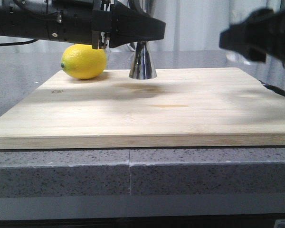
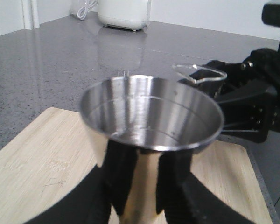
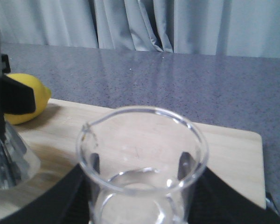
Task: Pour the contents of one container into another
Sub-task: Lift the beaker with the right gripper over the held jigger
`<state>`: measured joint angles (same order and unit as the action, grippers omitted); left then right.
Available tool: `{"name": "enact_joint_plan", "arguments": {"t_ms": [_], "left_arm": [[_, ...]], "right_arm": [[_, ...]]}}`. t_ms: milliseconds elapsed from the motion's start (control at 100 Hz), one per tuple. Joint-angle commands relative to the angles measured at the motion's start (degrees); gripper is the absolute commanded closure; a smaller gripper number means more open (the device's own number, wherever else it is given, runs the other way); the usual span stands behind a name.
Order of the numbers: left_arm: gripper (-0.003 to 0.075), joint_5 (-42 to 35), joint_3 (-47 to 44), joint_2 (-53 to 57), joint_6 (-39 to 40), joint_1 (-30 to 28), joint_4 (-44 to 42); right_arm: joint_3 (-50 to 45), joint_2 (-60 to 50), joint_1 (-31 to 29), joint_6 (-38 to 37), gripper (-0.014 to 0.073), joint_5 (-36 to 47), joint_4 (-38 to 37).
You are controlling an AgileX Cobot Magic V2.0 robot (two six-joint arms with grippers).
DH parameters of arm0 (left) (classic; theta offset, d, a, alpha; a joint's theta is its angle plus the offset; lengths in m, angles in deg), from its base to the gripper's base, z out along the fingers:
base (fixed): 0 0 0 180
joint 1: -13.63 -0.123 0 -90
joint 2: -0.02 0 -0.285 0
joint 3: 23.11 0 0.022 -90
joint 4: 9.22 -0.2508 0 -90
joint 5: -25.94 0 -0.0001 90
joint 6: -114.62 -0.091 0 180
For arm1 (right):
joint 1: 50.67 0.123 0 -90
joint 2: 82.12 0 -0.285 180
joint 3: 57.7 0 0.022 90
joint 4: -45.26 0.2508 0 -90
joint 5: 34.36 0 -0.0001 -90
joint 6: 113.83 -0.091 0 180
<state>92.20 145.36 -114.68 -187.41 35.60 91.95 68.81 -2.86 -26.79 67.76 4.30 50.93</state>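
1. Front view: jigger (image 1: 142, 64) is held above the cutting board (image 1: 147, 107), lemon (image 1: 84, 61) just beside it; left gripper (image 1: 133, 28) over its top half.
2. Left wrist: fingers (image 2: 119, 175) clamped on the jigger's waist, cup empty; beaker (image 2: 199, 74) near, beyond the rim.
3. Right wrist: right gripper (image 3: 140, 186) pinches the beaker upright, above the board.

Lemon (image 1: 84, 61) on wooden board (image 1: 147, 111) — far-left corner; white appliance (image 2: 125, 13), maybe kettle, behind.
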Motion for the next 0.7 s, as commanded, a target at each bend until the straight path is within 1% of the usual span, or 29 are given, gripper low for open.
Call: {"name": "enact_joint_plan", "arguments": {"t_ms": [0, 10, 20, 30, 130, 150, 160, 170, 260, 320, 510, 640, 690], "left_arm": [[0.0516, 6.4, 1.6, 3.5, 0.4, 0.4, 4.9], [0.0515, 6.4, 1.6, 3.5, 0.4, 0.4, 4.9], [0.0516, 6.4, 1.6, 3.5, 0.4, 0.4, 4.9], [0.0516, 6.4, 1.6, 3.5, 0.4, 0.4, 4.9], [0.0516, 6.4, 1.6, 3.5, 0.4, 0.4, 4.9], [0.0516, 6.4, 1.6, 3.5, 0.4, 0.4, 4.9], [0.0515, 6.4, 1.6, 3.5, 0.4, 0.4, 4.9], [0.0515, 6.4, 1.6, 3.5, 0.4, 0.4, 4.9], [0.0516, 6.4, 1.6, 3.5, 0.4, 0.4, 4.9], [0.0516, 6.4, 1.6, 3.5, 0.4, 0.4, 4.9], [0.0516, 6.4, 1.6, 3.5, 0.4, 0.4, 4.9], [0.0516, 6.4, 1.6, 3.5, 0.4, 0.4, 4.9], [0.0516, 6.4, 1.6, 3.5, 0.4, 0.4, 4.9]], "right_arm": [[6.6, -3.1, -0.4, 0.5, 0.0315, -4.6, -2.4], [7.1, -3.2, -0.4, 0.5, 0.0315, -5.5, -2.8], [8.1, -3.4, -0.4, 0.5, 0.0315, -8.0, -3.2], [8.6, -3.5, -0.4, 0.5, 0.0315, -8.0, -3.3], [17.0, -3.7, -0.4, 0.5, 0.0315, -21.3, -5.7], [18.1, -3.7, -0.4, 0.5, 0.0315, -23.0, -6.0], [19.2, -3.6, -0.4, 0.5, 0.0315, -25.3, -6.1], [19.7, -3.6, -0.4, 0.5, 0.0315, -25.3, -6.3], [26.6, -3.4, -0.4, 0.5, 0.0315, -34.6, -8.7], [29.8, -3.0, 0.0, 0.5, 0.0315, -38.7, -10.8], [37.6, -1.3, 2.5, 0.5, 0.0315, -47.9, -18.1], [42.0, 0.7, 4.5, 0.6, 0.0315, -51.8, -22.5], [43.4, 1.7, 5.4, 0.6, 0.0315, -53.2, -25.3]]}}
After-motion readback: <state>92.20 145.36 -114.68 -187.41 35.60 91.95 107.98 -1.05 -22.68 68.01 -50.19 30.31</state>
